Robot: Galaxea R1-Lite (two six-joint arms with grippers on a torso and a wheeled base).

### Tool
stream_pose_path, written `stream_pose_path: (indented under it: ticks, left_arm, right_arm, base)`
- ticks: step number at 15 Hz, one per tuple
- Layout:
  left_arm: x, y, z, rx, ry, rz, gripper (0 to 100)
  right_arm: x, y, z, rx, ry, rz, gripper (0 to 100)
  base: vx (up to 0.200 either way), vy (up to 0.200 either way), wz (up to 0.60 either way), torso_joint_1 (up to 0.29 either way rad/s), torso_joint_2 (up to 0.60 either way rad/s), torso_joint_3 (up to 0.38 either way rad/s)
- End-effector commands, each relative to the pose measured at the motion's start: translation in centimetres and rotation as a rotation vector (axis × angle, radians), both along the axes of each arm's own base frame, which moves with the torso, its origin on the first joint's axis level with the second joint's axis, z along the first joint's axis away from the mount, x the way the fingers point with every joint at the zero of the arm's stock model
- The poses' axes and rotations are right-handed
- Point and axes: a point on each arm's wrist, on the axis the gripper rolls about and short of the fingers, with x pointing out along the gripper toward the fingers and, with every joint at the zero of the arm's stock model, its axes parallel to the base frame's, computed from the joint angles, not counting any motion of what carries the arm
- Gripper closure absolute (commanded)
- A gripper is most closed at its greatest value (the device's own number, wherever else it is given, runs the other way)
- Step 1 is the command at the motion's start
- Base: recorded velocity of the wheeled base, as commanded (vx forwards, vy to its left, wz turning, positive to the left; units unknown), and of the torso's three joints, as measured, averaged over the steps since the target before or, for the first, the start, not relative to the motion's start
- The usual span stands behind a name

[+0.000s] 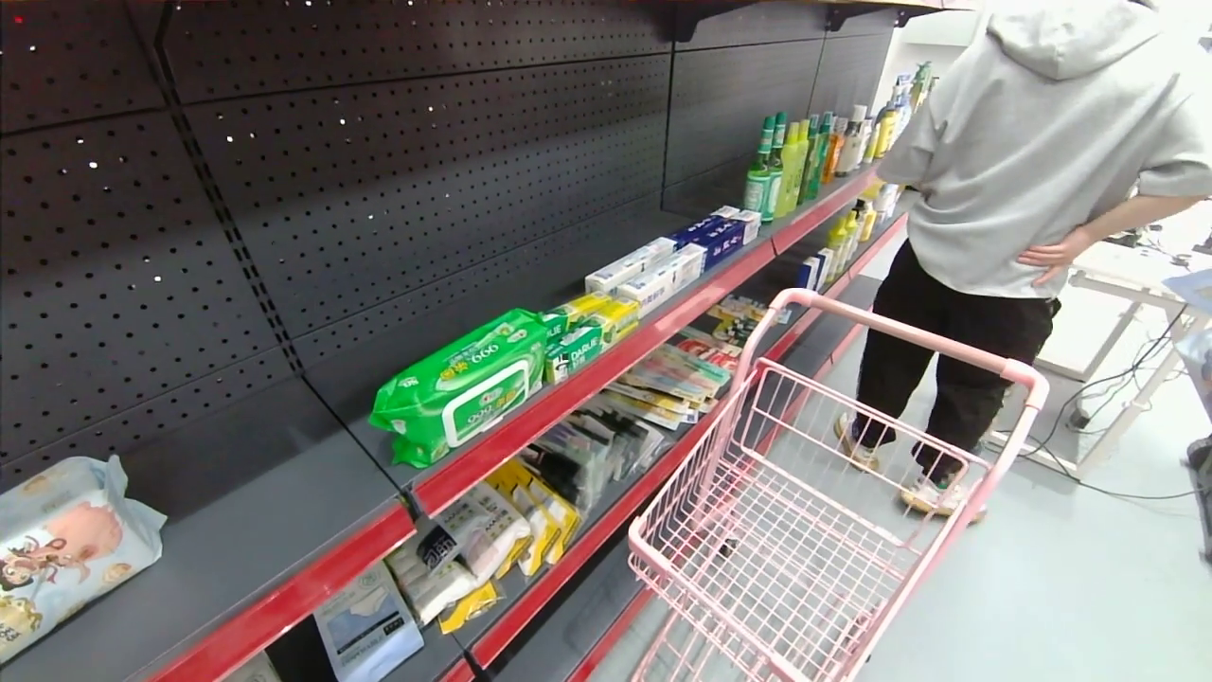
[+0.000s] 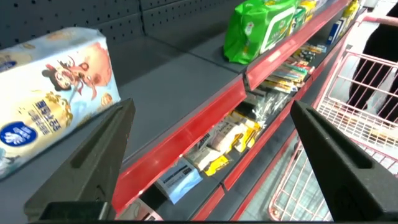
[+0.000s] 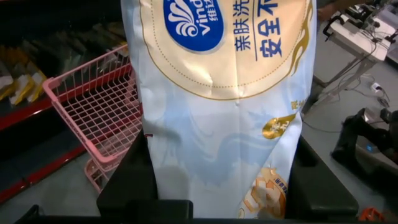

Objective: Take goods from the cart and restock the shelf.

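A pink wire cart (image 1: 814, 511) stands in the aisle beside the shelf, its basket looking bare. My right gripper (image 3: 224, 186) is shut on a pale blue soft pack (image 3: 224, 106) with a cream oval label, held upright above the floor near the cart (image 3: 93, 106). A matching cartoon-printed tissue pack (image 1: 57, 549) lies on the grey shelf board (image 1: 246, 530) at the near left. My left gripper (image 2: 211, 168) hangs open in front of the shelf's red edge (image 2: 186, 137), with that tissue pack (image 2: 53, 93) just beyond one finger.
A green wipes pack (image 1: 464, 384) lies farther along the same shelf, then toothpaste boxes (image 1: 653, 270) and green bottles (image 1: 786, 161). Bare shelf board runs between the tissue pack and the green pack. The lower shelf holds small packets (image 1: 502, 530).
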Motion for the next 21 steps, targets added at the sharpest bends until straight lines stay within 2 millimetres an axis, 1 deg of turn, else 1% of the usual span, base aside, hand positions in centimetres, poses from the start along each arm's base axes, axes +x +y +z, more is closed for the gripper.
stream_pose_path:
  ticks: [1, 6, 13, 16, 21]
  left_arm:
    - [0.01, 0.00, -0.01, 0.000, 0.002, 0.000, 0]
    - [0.01, 0.00, 0.01, 0.001, 0.000, 0.000, 0]
    - [0.01, 0.00, -0.01, 0.001, 0.002, 0.000, 0]
    - [0.01, 0.00, -0.01, 0.001, 0.002, 0.000, 0]
    - [0.01, 0.00, -0.01, 0.001, 0.002, 0.000, 0]
  right_arm:
    - [0.11, 0.00, 0.01, -0.002, 0.006, 0.001, 100]
    - [0.10, 0.00, 0.05, -0.002, 0.005, 0.001, 100]
    - [0.01, 0.00, 0.14, -0.015, -0.002, -0.003, 100]
    - [0.00, -0.11, 0.02, -0.034, 0.003, -0.048, 100]
    - [-0.16, -0.10, -0.02, -0.034, -0.003, -0.048, 100]
  base:
    - [0.000, 0.000, 0.00, 0.168, -0.35, -0.168]
    - [0.000, 0.000, 0.00, 0.149, -0.31, -0.177]
    - [0.000, 0.000, 0.00, 0.092, -0.19, -0.108]
    - [0.000, 0.000, 0.60, 0.001, 0.00, -0.002]
    - [0.000, 0.000, 0.60, 0.007, 0.00, -0.003]
